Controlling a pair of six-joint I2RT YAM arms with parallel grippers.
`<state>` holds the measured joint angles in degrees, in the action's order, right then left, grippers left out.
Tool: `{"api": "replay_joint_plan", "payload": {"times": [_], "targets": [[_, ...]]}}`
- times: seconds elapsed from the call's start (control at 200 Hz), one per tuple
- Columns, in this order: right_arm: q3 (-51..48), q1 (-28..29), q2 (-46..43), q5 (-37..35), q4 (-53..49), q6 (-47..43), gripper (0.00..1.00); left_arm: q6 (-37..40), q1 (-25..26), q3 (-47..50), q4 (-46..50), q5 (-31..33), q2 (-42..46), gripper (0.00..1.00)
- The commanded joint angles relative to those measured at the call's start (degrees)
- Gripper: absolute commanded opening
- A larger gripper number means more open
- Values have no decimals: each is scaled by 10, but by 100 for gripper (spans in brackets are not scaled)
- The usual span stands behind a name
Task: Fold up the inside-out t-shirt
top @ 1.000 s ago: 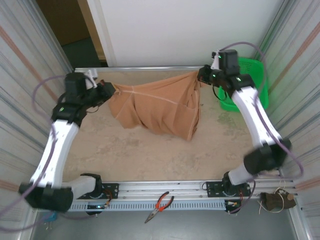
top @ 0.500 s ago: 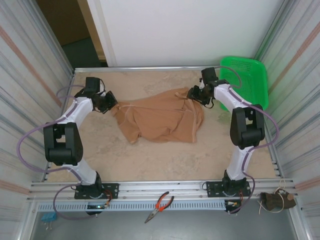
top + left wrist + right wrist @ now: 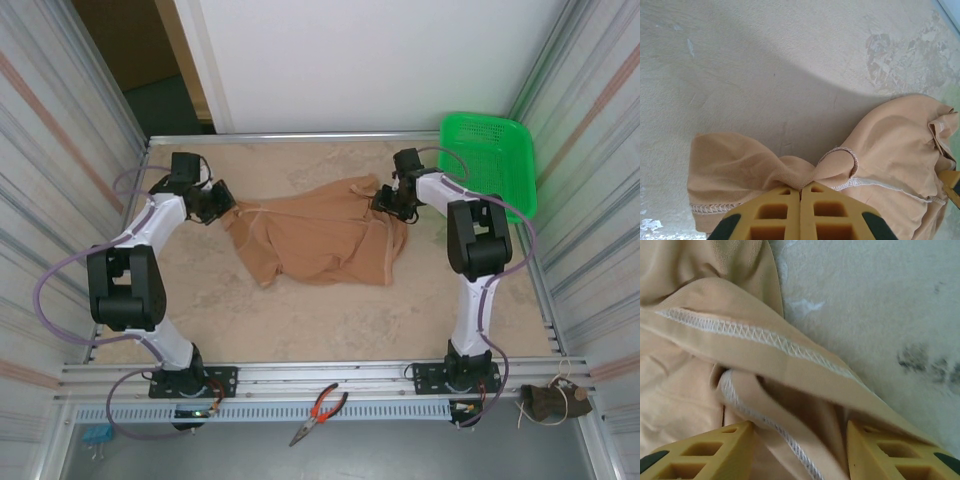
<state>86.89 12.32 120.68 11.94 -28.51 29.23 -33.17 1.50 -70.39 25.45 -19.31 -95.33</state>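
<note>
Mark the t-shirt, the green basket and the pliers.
t-shirt [image 3: 320,240]: top external view, middle of fabric.
green basket [image 3: 490,160]: top external view, mesh floor.
pliers [image 3: 315,417]: top external view, by the pivot.

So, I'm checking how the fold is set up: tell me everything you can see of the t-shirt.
The t-shirt is plain tan, thin and soft-looking, with pale zigzag stitching exposed along a seam. It lies rumpled and bunched, not flat, on the far middle of the table, spread sideways between the two arms. The left gripper is shut on a gathered fold at its left end. The right gripper stands open at its right edge, with a hem lying loose between the jaws.
</note>
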Motion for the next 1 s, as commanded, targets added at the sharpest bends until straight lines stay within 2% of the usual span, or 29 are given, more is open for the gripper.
{"api": "replay_joint_plan", "payload": {"times": [0.0, 0.015, 0.02, 0.025, 0.04, 0.045, 0.055, 0.135, 0.296, 0.526, 0.621, 0.997], "targets": [[30, 3, 17, 15, -9, -10, 32, 12, -1, -20, 0, 1, -4, 0], [30, 3, 16, 18, -10, -11, 22, 12, -1, -21, 1, 1, -5, 0], [30, 3, 16, 18, -10, -11, 22, 12, -1, -22, 2, 1, -5, 0], [30, 2, 15, 19, -10, -11, 16, 12, -1, -22, 1, 1, -5, 0], [30, 1, 13, 20, -10, -11, 11, 13, -1, -23, 2, 1, -4, 0], [29, 0, 11, 21, -10, -12, 4, 13, -1, -23, 3, 1, -4, 0], [28, 1, 8, 23, -10, -12, 0, 13, -1, -24, 4, 1, -4, 0], [14, -6, -30, 25, -8, -14, 0, 19, -1, -35, 13, 0, 2, 0], [15, -43, -162, 81, 9, 22, 0, 28, -4, -95, 27, -8, 29, 0], [167, -90, -288, 136, -3, 66, 0, -5, -7, -265, 29, -59, 60, 0], [201, -108, -332, 154, -2, 82, 0, -19, -9, -311, 19, -73, 84, 0], [168, -121, -524, 183, 22, 123, 0, -80, -8, -244, -72, -74, 269, 9]]}}
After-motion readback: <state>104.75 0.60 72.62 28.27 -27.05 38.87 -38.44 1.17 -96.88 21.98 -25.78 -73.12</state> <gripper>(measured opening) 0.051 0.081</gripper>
